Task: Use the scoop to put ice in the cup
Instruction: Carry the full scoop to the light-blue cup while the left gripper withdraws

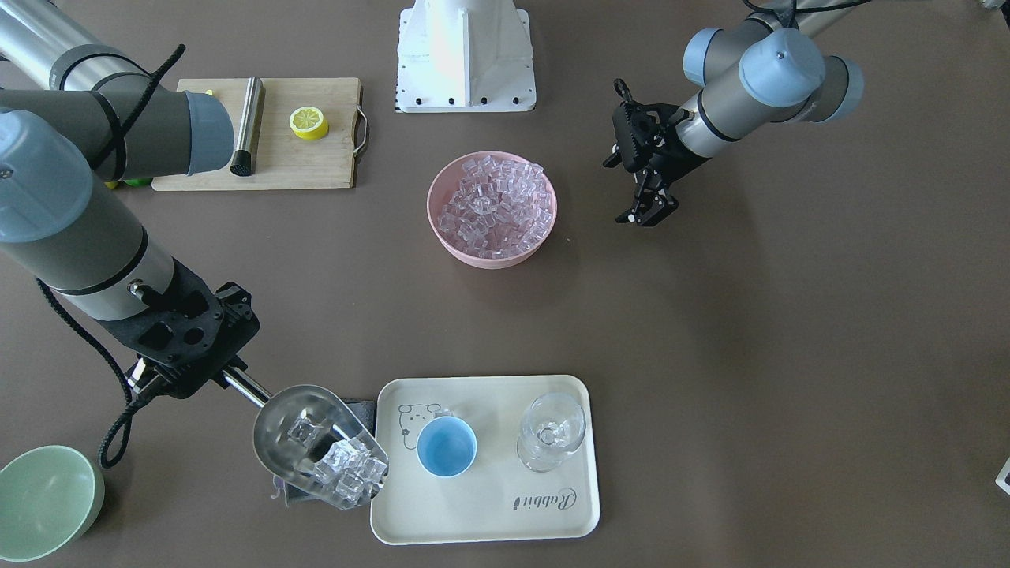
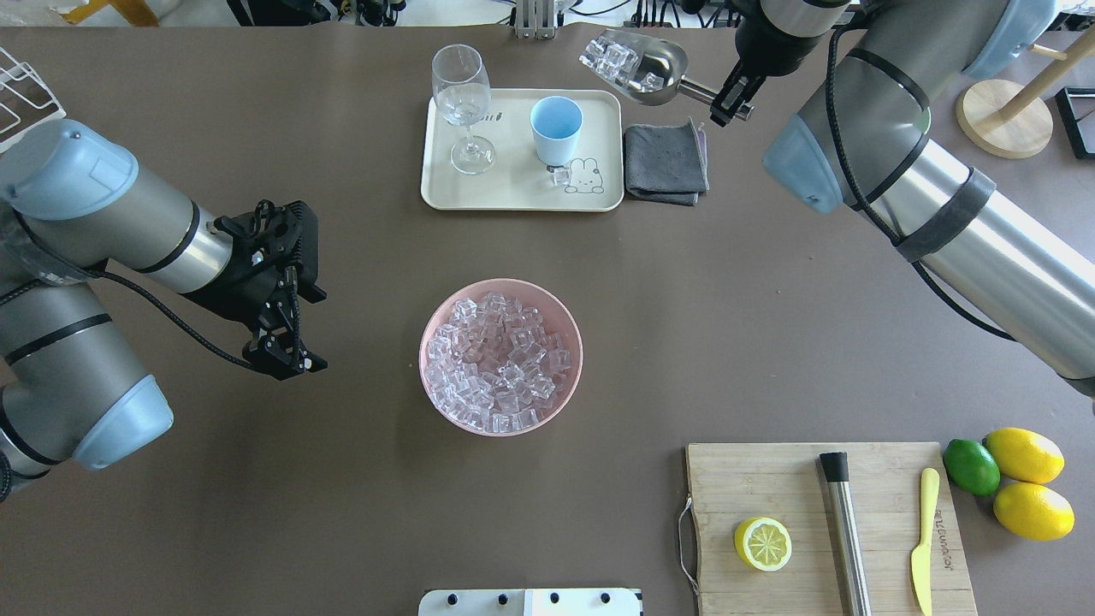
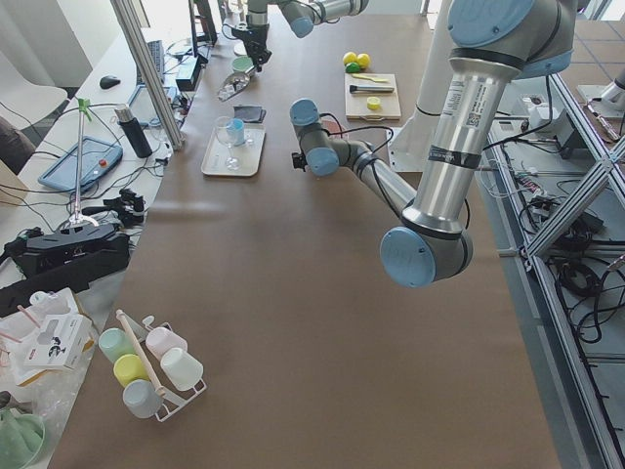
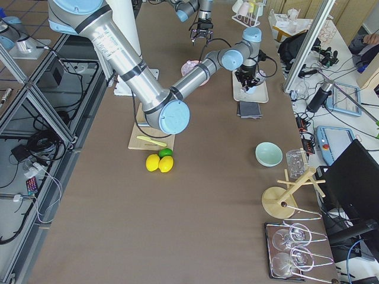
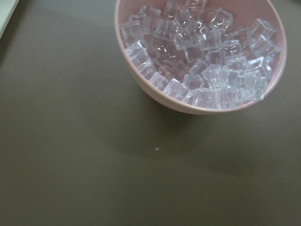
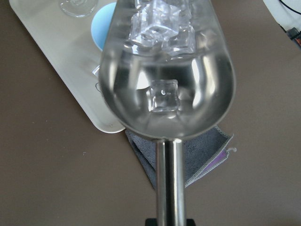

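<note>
My right gripper [image 1: 225, 372] is shut on the handle of the steel scoop [image 1: 312, 438], which it holds above the grey cloth beside the tray. The scoop also shows in the overhead view [image 2: 654, 64] and the right wrist view [image 6: 164, 80]. Several cubes of ice [image 1: 347, 471] lie in its trough, most near the mouth, which points toward the light-blue cup [image 1: 447, 446]. The cup [image 2: 554, 128] stands upright on the tray [image 1: 489, 521]. One loose cube [image 2: 560, 176] lies on the tray beside it. My left gripper [image 2: 285, 358] is open and empty, left of the pink bowl of ice [image 2: 500, 355].
A clear stemmed glass [image 2: 462, 94] stands on the tray next to the cup. A grey cloth [image 2: 665, 162] lies beside the tray. A cutting board [image 2: 770, 479] holds a lemon half [image 2: 762, 543], a steel cylinder [image 2: 845, 530] and a yellow knife. A pale green bowl [image 1: 43, 501] sits near the right arm.
</note>
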